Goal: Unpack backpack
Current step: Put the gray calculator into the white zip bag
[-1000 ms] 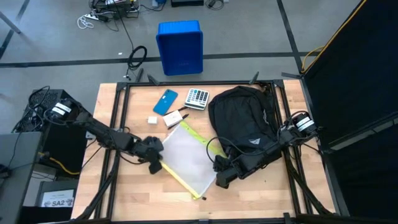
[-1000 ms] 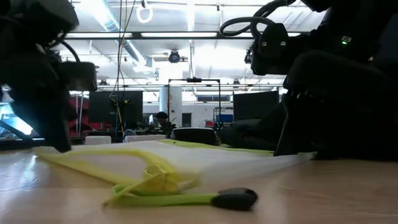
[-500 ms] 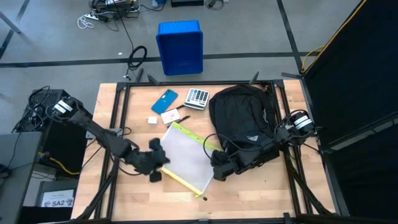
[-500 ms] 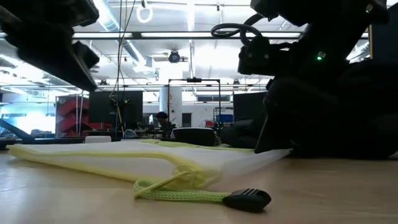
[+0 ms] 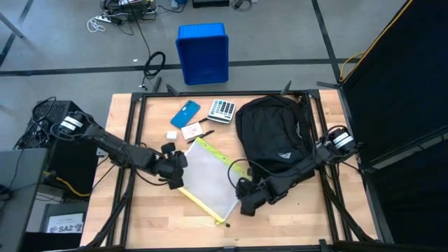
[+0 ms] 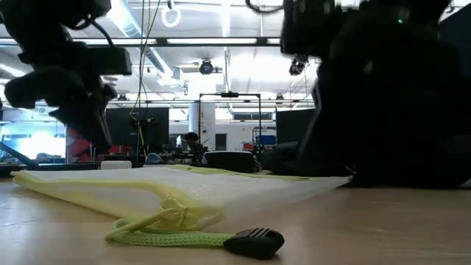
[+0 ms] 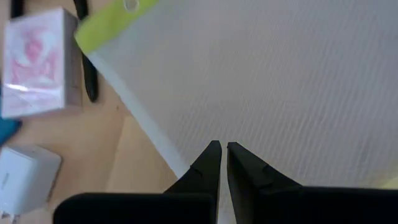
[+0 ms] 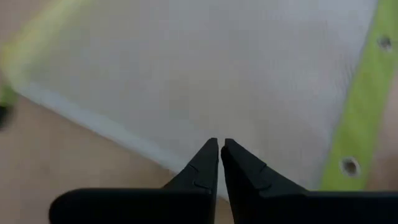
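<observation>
Only the label "SA2" is reading clearly, besides a small white logo on the backpack. It is lying at the table's right, behind the closed right gripper. The left gripper, also closed, is sitting at the mesh pouch.

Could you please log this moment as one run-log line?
left tool: shut, over mesh pouch | right tool: shut, over pouch | backpack: on table

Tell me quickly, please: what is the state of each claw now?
Left claw: shut, holding nothing, over the edge of the white mesh pouch.
Right claw: shut, holding nothing, over the same pouch's opposite edge.
</observation>
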### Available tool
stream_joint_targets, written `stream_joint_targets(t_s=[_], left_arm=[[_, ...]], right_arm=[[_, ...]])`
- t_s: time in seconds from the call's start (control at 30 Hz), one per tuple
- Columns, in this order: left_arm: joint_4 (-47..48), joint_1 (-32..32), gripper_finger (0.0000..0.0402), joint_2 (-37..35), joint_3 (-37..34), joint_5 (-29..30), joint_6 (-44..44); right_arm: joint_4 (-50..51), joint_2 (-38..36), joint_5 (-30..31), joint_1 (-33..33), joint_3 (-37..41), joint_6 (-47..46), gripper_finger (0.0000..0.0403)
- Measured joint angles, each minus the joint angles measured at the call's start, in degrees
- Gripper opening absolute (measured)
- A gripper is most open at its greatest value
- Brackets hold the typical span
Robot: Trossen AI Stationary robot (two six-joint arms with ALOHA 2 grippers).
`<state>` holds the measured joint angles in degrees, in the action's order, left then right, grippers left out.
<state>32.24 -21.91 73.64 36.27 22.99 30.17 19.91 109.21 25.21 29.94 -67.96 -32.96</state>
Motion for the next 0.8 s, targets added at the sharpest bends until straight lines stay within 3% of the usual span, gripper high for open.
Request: stream_joint_targets(t_s=[0.3,0.6,0.8], left_arm=[[-6.85,0.17,0.0,1.32,-4.78,-9.33,1.66],[-14.71,-0.02,0.0,1.71,-7.59,-17.47,6.32],[-22.8,-1.4,0.0,2.67,-7.74,-22.21,6.37]], right_arm=[[-1.04,0.27,-4.66,-0.01,-0.17,-1.77,0.0001],[7.06,0.28,-2.7,-3.54,0.61,-6.88,0.0001],[7.37,0.31,-0.7,-4.98,0.61,-6.4,0.0001]])
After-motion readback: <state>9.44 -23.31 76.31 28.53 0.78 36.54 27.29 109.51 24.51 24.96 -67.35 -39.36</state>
